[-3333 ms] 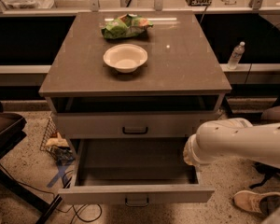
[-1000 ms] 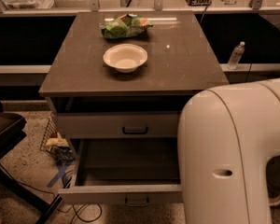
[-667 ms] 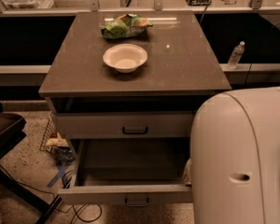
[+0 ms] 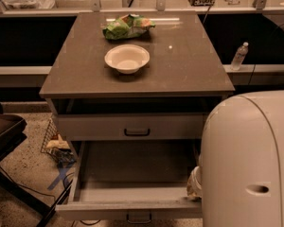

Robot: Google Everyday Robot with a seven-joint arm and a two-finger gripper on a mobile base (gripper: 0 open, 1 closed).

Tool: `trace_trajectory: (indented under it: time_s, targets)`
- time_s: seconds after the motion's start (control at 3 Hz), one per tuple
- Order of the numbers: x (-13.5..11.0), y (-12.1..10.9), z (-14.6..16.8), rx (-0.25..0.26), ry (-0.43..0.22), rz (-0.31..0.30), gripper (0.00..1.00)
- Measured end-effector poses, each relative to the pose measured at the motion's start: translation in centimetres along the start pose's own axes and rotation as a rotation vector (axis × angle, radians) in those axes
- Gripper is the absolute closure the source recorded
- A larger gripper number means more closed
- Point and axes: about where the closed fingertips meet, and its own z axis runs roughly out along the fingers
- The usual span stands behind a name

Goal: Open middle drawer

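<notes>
The middle drawer [image 4: 132, 174] stands pulled far out beneath the closed top drawer [image 4: 104, 126]. At its right front corner sits the gripper [image 4: 195, 183], mostly hidden behind the arm [image 4: 248, 160]; its grip cannot be told.

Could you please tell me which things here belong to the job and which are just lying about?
Job: middle drawer, pulled out; gripper at its right front corner.
Lying about: white bowl and green bag on the cabinet top; water bottle on the right ledge; upper drawer.
</notes>
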Motion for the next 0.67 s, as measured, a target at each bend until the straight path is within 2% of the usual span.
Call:
trace_trajectory:
  time_s: [0.67]
  targets:
    - [-1.8, 6.8, -2.2, -0.062, -0.045, 0.008, 1.00]
